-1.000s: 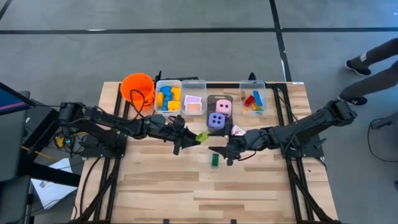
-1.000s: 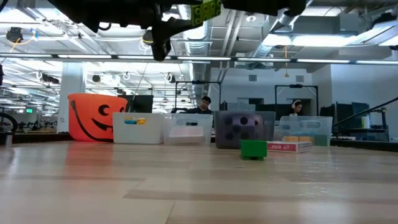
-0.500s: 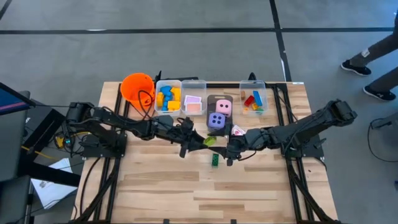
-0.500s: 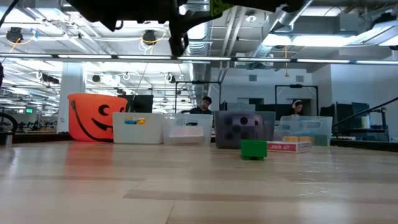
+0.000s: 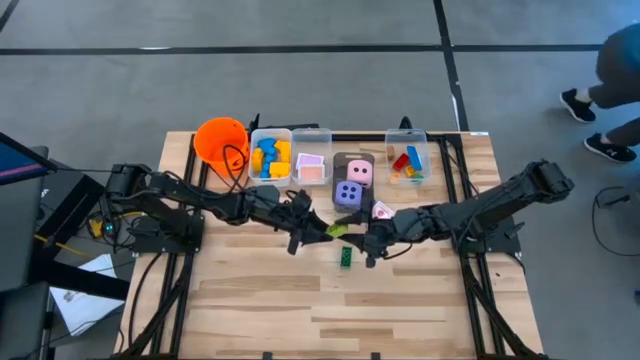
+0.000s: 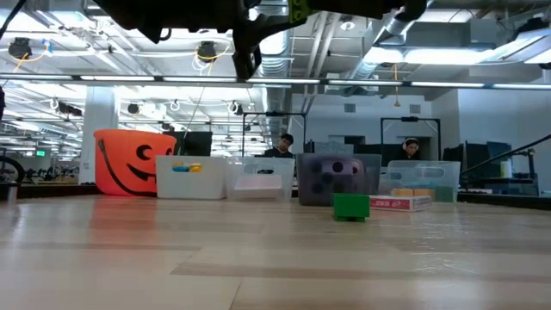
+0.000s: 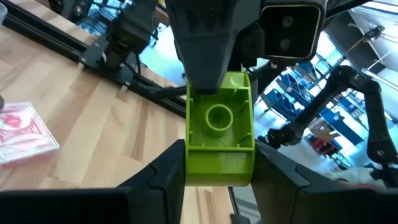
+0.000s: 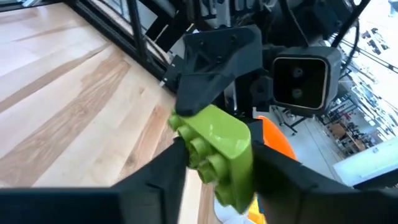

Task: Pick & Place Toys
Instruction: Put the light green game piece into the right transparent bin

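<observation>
A lime-green block (image 5: 340,228) hangs in the air between my two grippers above the table's middle; it also shows at the top of the low view (image 6: 298,9). My left gripper (image 5: 325,228) comes at it from the left and my right gripper (image 5: 362,238) from the right, the left closed on it, the right still closing. A dark green block (image 5: 345,257) rests on its base on the table just nearer. A pink-and-white card pack (image 5: 383,210) lies flat beside the purple die (image 5: 348,194) and the pink die (image 5: 360,172). My left gripper pinches the lime-green block's two side walls (image 7: 188,163) between its fingers, level, from the table's left. The block's hollow underside faces its camera, and the block is lifted clear. My right gripper is closing its two fingers around the block's opposite end (image 8: 194,163), level, from the table's right; the studded face shows between them.
Along the far edge stand an orange bucket (image 5: 221,140), a clear bin of blue and yellow blocks (image 5: 270,156), a bin of cards (image 5: 311,165) and a bin of mixed blocks (image 5: 408,160). A person's legs (image 5: 610,90) are beyond the table's right.
My left gripper has carried the lime-green block toward the table's right and slightly nearer, up to my right gripper, then held still. My right gripper has stayed in place.
</observation>
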`<control>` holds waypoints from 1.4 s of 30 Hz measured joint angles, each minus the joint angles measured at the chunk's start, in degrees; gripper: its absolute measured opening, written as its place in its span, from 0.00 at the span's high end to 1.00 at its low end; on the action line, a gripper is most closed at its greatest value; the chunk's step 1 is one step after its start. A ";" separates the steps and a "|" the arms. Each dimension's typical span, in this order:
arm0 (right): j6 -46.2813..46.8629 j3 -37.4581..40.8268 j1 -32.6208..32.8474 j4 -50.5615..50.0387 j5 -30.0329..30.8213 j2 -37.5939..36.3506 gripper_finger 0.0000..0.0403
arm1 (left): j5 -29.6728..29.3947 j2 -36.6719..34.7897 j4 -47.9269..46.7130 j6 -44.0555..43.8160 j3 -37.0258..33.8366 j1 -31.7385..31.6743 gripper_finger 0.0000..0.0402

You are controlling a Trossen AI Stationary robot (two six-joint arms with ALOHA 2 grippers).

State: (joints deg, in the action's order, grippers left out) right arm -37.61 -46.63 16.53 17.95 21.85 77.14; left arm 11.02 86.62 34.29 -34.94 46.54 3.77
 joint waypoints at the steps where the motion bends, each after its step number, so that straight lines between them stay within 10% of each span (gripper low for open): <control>1: -0.18 0.04 0.02 -0.27 -0.02 0.00 0.62 | 0.12 0.00 -0.17 -0.09 0.00 0.02 0.66; 6: -0.98 0.09 1.05 -0.77 0.26 0.00 0.76 | 0.49 -0.02 -0.40 -1.03 -0.04 0.03 0.66; 28: 27.15 -0.07 4.07 -5.87 28.78 -0.10 0.76 | 6.47 -8.38 -17.55 15.30 -0.16 -16.12 0.40; 42: 65.87 -0.02 -0.61 -62.07 39.74 -26.25 0.76 | 5.24 -10.22 -21.59 15.16 -0.15 -18.60 0.45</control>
State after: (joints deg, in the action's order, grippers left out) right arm 28.26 -46.65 15.93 -44.12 61.58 50.89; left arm 16.25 76.40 12.70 -19.78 46.39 -14.83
